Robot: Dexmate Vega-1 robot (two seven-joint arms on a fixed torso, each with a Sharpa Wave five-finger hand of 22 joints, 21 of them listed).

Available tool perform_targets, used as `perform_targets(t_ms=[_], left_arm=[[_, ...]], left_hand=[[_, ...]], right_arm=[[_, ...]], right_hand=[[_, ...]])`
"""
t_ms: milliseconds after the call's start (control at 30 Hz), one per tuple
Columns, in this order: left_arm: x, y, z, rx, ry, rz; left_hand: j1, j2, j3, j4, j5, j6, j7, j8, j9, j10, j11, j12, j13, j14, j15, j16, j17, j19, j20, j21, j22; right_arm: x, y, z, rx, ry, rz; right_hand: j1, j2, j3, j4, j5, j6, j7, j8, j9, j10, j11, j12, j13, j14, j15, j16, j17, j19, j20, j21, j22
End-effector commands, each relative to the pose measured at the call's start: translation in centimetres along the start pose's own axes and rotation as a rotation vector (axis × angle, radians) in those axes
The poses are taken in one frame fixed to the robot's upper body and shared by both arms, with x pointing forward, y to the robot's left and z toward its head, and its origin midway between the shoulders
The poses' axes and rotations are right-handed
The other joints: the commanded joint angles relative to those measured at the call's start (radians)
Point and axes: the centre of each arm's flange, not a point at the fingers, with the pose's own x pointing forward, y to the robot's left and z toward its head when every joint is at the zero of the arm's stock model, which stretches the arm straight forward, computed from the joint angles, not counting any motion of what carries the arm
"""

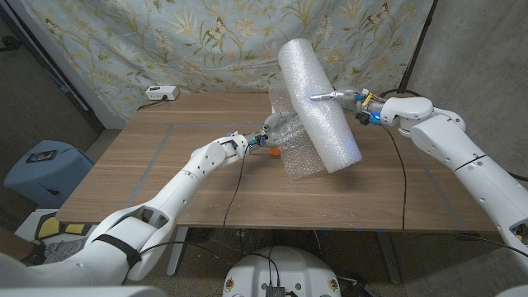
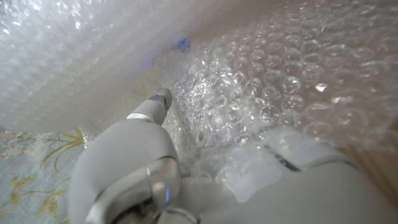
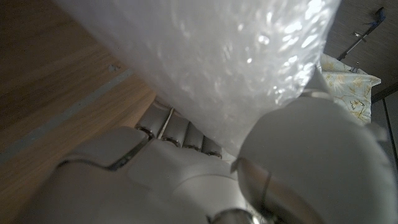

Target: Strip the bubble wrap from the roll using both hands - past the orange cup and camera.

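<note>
Roll (image 1: pixel 318 103) tilted above worktop (image 1: pixel 165 173) centre, clasped by my right robot hand (image 1: pixel 346 99) as anchor; left robot hand (image 1: pixel 276 128), at its 8 o'clock, is about to pinch loose sheet (image 1: pixel 301 157) for pulling free.

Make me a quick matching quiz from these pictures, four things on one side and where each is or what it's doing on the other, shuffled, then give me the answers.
Things:
1. bubble wrap roll
2. loose sheet of bubble wrap
3. white box
4. right hand

Places or states:
A. at the table's far left edge
B. grips the roll
C. held up, tilted over the table
D. hangs from the roll, with the left hand at it

Pairs: 1-C, 2-D, 3-A, 4-B
</note>
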Motion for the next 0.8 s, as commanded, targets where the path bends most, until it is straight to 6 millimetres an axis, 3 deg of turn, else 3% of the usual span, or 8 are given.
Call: perform_targets(t_ms=[33, 800], left_arm=[[0.2, -0.3, 0.3, -0.027, 0.043, 0.005], [3.1, -0.6, 1.7, -0.042, 0.103, -0.027]], left_hand=[[0.017, 0.002, 0.012, 0.000, -0.001, 0.021, -0.001, 0.006, 0.002, 0.025, -0.009, 0.006, 0.007, 0.021, -0.009, 0.009, 0.004, 0.011, -0.010, 0.013, 0.002], [0.020, 0.010, 0.019, 0.024, -0.011, 0.041, -0.004, 0.006, 0.006, 0.051, -0.015, 0.012, 0.022, 0.047, -0.028, 0.019, 0.013, 0.027, -0.026, 0.038, 0.004]], right_arm=[[0.5, -0.4, -0.8, 0.088, -0.011, 0.027], [0.0, -2.9, -2.9, 0.294, -0.004, 0.022]], right_hand=[[0.152, 0.157, -0.004, -0.001, 0.004, 0.006, 0.001, 0.003, 0.002, 0.060, -0.053, 0.006, 0.004, 0.047, -0.159, -0.001, 0.007, -0.002, 0.002, 0.008, 0.003], [0.150, 0.164, -0.006, -0.001, 0.006, 0.004, 0.002, -0.004, 0.005, 0.057, -0.049, 0.008, 0.006, 0.049, -0.156, -0.010, 0.010, -0.005, 0.003, 0.012, 0.002]])
